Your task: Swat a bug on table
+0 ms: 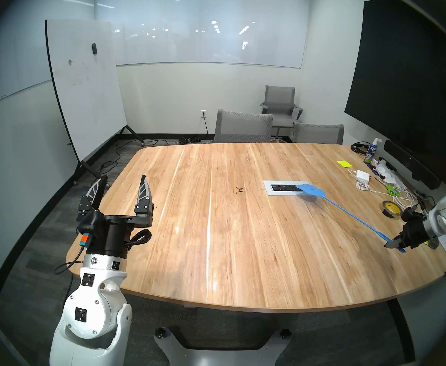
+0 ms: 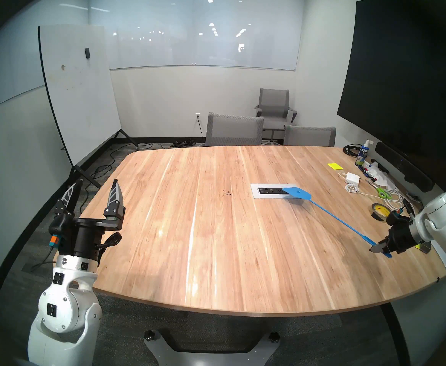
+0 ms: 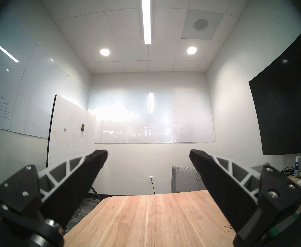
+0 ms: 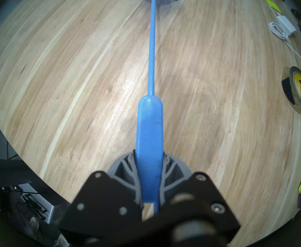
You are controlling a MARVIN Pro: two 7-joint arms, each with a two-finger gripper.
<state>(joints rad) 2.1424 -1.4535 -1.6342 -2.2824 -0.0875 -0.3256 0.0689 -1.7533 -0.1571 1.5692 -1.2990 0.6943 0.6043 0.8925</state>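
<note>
On the light-wood plank table [image 1: 216, 238] we see the bug [image 1: 240, 190] as a small cluster of dark brown-black crumbs, a few specks scattered close together rather than one body, far smaller than the head of the blue fly swatter [image 1: 348, 212]. It lies on bare wood near the table's middle, just off the 9 o'clock end of the inset silver power outlet panel [image 1: 282, 187]. In the left wrist view the same crumbs [image 3: 228, 228] show at about 4 o'clock, right beside the inner edge of one finger. Our right gripper [image 1: 395, 244] sits at the table's 3 o'clock edge in the head view, its jaws clamped together on the swatter's flat, widened handle; the right wrist view shows the handle [image 4: 149, 152] pinched between the fingers, with the thin shaft running out toward 12 o'clock. The swatter's head hangs above the outlet panel's 3 o'clock end, throwing a shadow beneath it, well apart from the bug. Our left gripper [image 1: 122, 184] is raised at the table's 9 o'clock corner, pointing up and forward, jaws wide apart and holding nothing. A roll of tape [image 1: 391, 208] lies near the right gripper, toward 12 o'clock from it.
</note>
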